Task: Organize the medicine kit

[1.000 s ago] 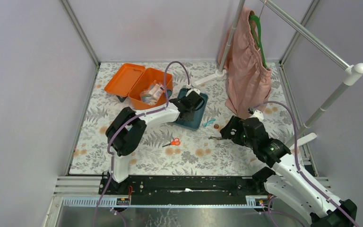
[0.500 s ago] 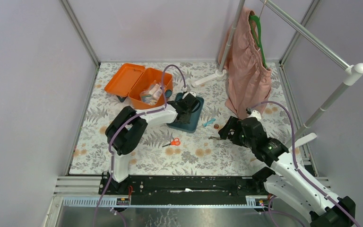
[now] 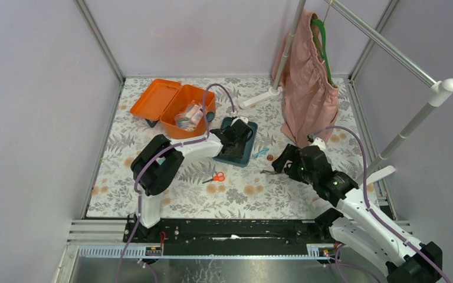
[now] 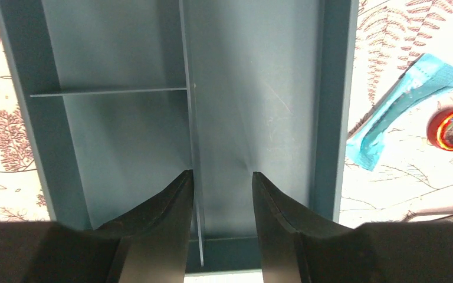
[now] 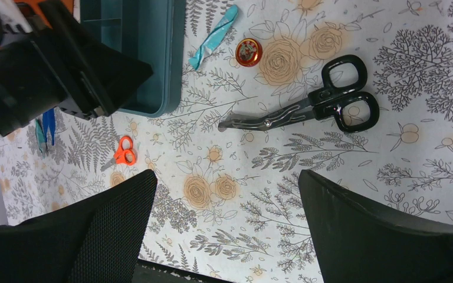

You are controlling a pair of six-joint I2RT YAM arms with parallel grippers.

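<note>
**A:** Where is the medicine kit?

**B:** The medicine kit (image 3: 184, 115) stands at the far left of the bench (image 3: 242, 194). Its lid (image 3: 155, 98) lies open and flat to the left, and there are some packets (image 3: 190, 113) inside that I can't make out. Its teal insert tray (image 4: 259, 88) is out of the box and lies on the bench just beside the kit's right end. I can't tell whether the two touch.

**A:** And your left jaws?

**B:** My left jaws hang right over that tray, partly open. One of the fingers (image 4: 159, 230) is on each side of the tray's long divider (image 4: 186, 59). They hold nothing.

**A:** The right ones?

**B:** My right jaws are spread as wide as they go, low over the right side of the bench, with only the flowered cloth between them. Just ahead lie the black scissors (image 5: 324, 103), blades closed and pointing towards the tray. Past them sit a red tin (image 5: 249, 52) and a teal packet (image 5: 215, 35), close together near the tray's edge. The orange scissors (image 5: 124, 150) lie apart, on my left arm's side. A pink garment (image 3: 309, 88) hangs at the far right.
</note>
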